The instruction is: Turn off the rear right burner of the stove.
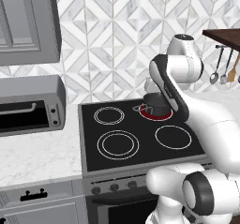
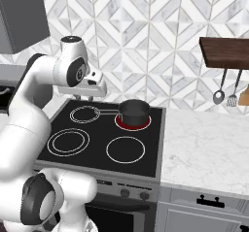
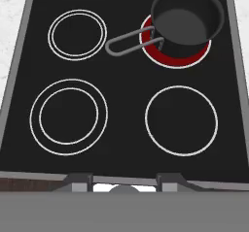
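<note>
A white robot arm hangs its claw [image 3: 124, 185] high above the stove [image 1: 89, 145] in a tiled kitchen, the hand camera looking straight down on the black glass cooktop. The two dark fingertips [image 3: 78, 181] stand apart at the near edge of that view with nothing between them; the claw is open and holds nothing.

The rear right burner [image 3: 176, 56] glows red, its ring showing as a bright crescent around a small dark saucepan [image 3: 187, 20] that sits on it. The pan's wire loop handle [image 3: 130, 42] reaches toward the rear left burner [image 3: 77, 34], a small white double ring. From the right base camera the red burner [image 2: 133, 123] lies at the back of the cooktop beside the marble counter [image 2: 209, 148], with the saucepan [image 2: 134, 112] on top of it. In the left base view the arm's elbow partly hides the pan, leaving a red arc of the burner [image 1: 154, 116] visible.

The front left burner [image 3: 68, 116] is the largest double ring; the front right burner [image 3: 181, 120] is a single pale circle. A row of small round knobs [image 1: 114, 187] runs along the grey steel front panel. A grey toaster oven [image 1: 33, 106] stands on the counter left of the stove, and utensils [image 2: 220, 92] hang under a wooden shelf [image 2: 224, 51] to the right.
</note>
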### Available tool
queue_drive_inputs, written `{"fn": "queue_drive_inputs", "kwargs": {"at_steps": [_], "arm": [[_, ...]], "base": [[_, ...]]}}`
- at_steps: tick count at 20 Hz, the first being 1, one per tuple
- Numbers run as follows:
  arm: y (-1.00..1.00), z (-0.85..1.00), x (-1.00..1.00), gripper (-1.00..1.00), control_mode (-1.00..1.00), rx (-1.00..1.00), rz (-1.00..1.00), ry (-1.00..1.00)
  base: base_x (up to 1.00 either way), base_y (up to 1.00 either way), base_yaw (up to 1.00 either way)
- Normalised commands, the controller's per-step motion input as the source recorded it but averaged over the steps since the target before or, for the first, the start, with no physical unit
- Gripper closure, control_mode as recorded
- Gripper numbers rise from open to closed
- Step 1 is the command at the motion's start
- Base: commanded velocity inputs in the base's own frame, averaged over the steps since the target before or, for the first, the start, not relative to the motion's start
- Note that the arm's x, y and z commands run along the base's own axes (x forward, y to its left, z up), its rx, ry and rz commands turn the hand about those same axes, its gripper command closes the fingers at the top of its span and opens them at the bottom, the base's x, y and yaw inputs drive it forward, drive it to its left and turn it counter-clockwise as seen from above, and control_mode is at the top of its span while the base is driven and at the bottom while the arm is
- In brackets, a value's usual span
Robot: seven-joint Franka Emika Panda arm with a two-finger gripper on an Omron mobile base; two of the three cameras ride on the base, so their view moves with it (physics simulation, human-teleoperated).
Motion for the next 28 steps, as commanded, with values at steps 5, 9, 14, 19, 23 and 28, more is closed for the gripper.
{"fn": "queue_drive_inputs", "kwargs": {"at_steps": [5,9,14,19,23,28], "arm": [[-0.01,-0.07,-0.35,-1.0,-1.0,0.0,0.0,0.0],[0.0,0.0,0.0,-1.0,1.0,0.0,0.0,0.0],[0.0,0.0,0.0,-1.0,1.0,0.0,0.0,0.0],[0.0,0.0,0.0,-1.0,1.0,0.0,0.0,0.0],[0.0,0.0,0.0,-1.0,1.0,0.0,0.0,0.0],[0.0,0.0,0.0,-1.0,1.0,0.0,0.0,0.0]], "base": [[0.0,0.0,0.0],[0.0,-0.11,0.0],[0.0,-0.42,0.0],[0.0,-0.11,0.01],[0.0,-0.46,0.03],[-0.02,-0.5,0.03]]}}
